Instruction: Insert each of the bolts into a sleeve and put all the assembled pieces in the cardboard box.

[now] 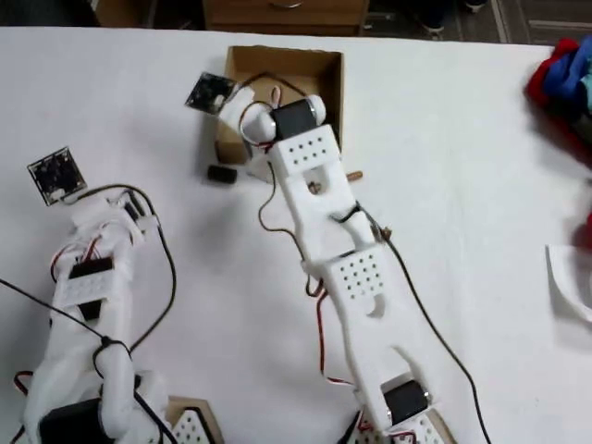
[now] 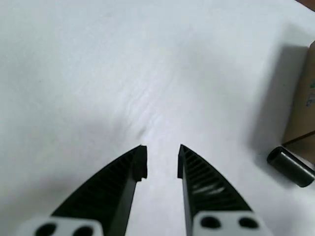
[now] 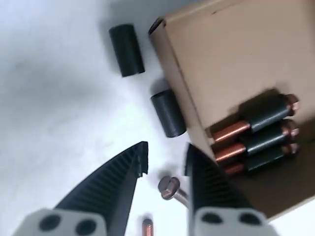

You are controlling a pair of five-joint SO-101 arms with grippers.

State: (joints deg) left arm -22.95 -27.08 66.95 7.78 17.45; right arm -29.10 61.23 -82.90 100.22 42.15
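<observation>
Right pincer (image 3: 166,153), part open and empty, hangs over a loose bolt (image 3: 171,188); an off-centre close could roll it away.

Three assembled pieces (image 3: 256,132) in cardboard box (image 3: 221,54), two black sleeves (image 3: 127,50), copper bolt (image 3: 169,187) lying outside

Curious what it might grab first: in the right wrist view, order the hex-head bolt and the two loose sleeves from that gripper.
1. Hex-head bolt, right beside the right gripper.
2. Near sleeve, lying against the cardboard box wall.
3. Far sleeve, out past the box's corner.
</observation>
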